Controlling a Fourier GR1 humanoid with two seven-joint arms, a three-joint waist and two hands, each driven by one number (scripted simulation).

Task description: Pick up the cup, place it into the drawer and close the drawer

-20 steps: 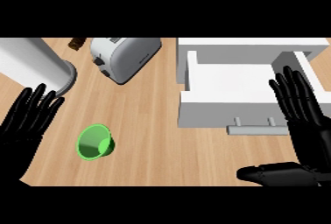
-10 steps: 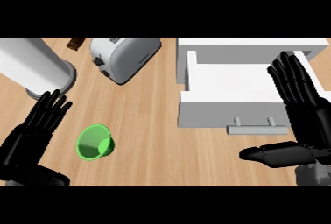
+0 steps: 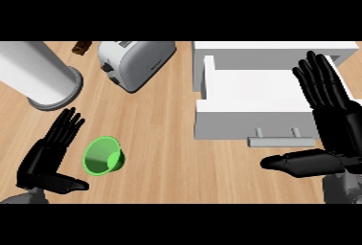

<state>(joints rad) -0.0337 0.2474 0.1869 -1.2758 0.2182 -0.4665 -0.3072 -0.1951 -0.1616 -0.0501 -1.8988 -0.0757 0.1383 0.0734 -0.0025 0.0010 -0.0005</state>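
The green cup (image 3: 104, 156) sits on the wooden counter (image 3: 163, 143) at about 8 o'clock, its open mouth in view, held by nothing. The left hand (image 3: 48, 154) is just beside it at its 9 o'clock, fingers straight and thumb spread. The white drawer (image 3: 247, 91) stands pulled out at 2 o'clock, its handle (image 3: 280, 140) toward 6 o'clock. The right hand (image 3: 332, 110) is at the drawer's right side, fingers straight, empty. A toaster (image 3: 134, 62) lies at 11 o'clock and a grey cylinder (image 3: 39, 74) at 10.
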